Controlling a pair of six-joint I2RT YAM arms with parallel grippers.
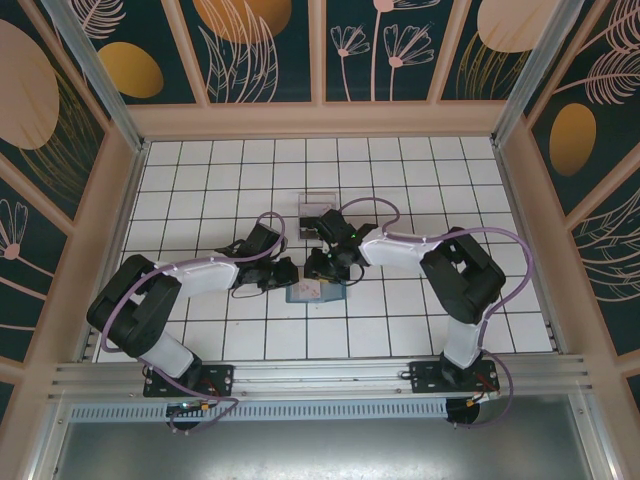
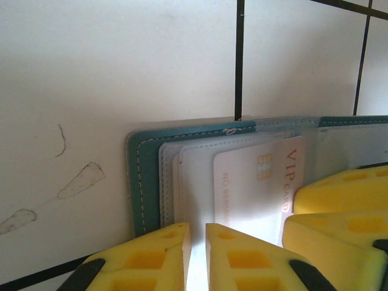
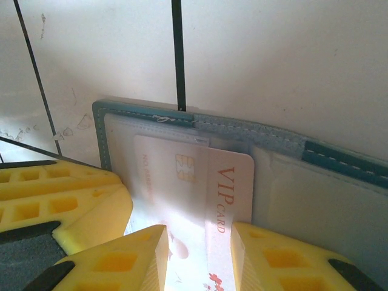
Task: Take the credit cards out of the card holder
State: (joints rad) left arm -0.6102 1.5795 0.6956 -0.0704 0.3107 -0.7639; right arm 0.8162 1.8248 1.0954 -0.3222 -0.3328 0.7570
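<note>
The slate-blue card holder [image 1: 315, 292] lies open and flat on the white tiles between both arms. In the left wrist view its stitched edge [image 2: 145, 176] and clear sleeves show. A white credit card [image 2: 248, 188] marked VIP CARD sticks partly out of a sleeve. My left gripper [image 2: 197, 248] is almost closed, its yellow tips over the holder's clear sleeves with nothing pinched. My right gripper [image 3: 200, 254] stands partly open, its tips down over the white card [image 3: 200, 176], which is wider than the gap. The holder's other half [image 3: 339, 160] lies to the right. No dark card shows.
A clear plastic tray [image 1: 318, 210] stands just behind the grippers. The two grippers [image 1: 283, 274] [image 1: 322, 268] are close together over the holder. The left gripper's yellow fingers [image 3: 60, 200] crowd the right wrist view. Wooden walls [image 1: 320, 120] ring the tiled floor.
</note>
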